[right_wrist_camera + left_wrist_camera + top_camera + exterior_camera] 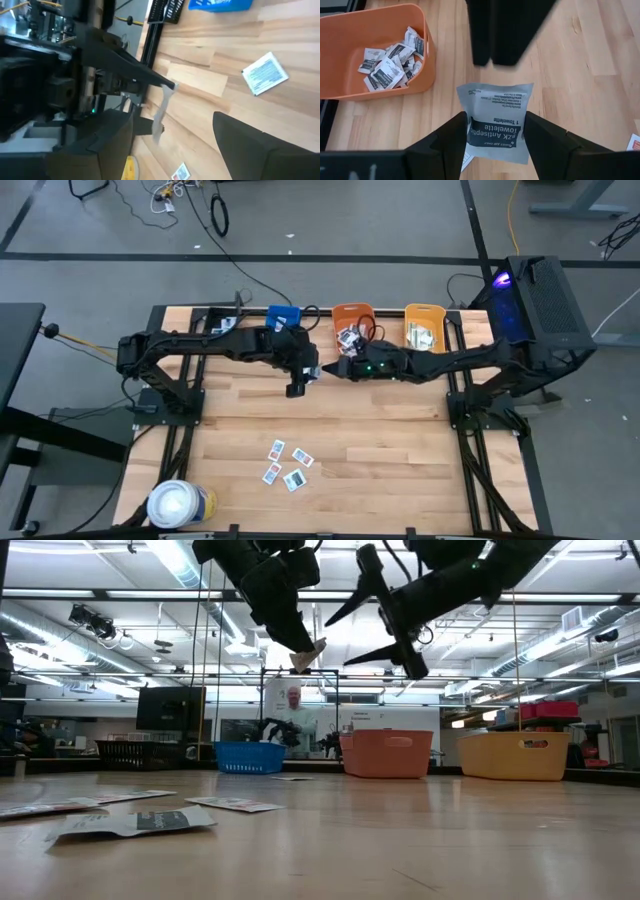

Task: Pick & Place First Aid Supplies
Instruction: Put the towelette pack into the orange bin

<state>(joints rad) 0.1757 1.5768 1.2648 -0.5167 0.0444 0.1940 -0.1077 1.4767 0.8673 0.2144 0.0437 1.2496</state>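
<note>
At the near left corner of the surface [400, 480] stands a large white-lidded tub [178, 505], apart from the work. Toward the middle of the near edge lies a small cluster of loose packets [287, 463], not yet picked.

Above the middle of the surface, closer to the far edge, the left gripper [495, 137] hangs in the air with its fingers closed on one towelette packet [495, 120], pinching its opposite edges so the packet spans the gap between them. In the low view that packet shows as a pale sliver at the fingertips, well above the wood.

Along the far edge sit the blue bin [284, 315], the orange bin [352, 323] and the yellow bin [424, 326]. The orange one already holds a heap of similar packets, so I judge the step in hand to be carrying this packet to a bin, or handing it across.

The right gripper [385, 618] hovers just beside the left one with fingers spread wide and empty, pointed at the packet. The next move seems to call for either a careful transfer or a short reach over the orange bin's rim before letting go.

The blue bin's contents are hidden by the left arm, and the print on the loose packets is too small to read.
</note>
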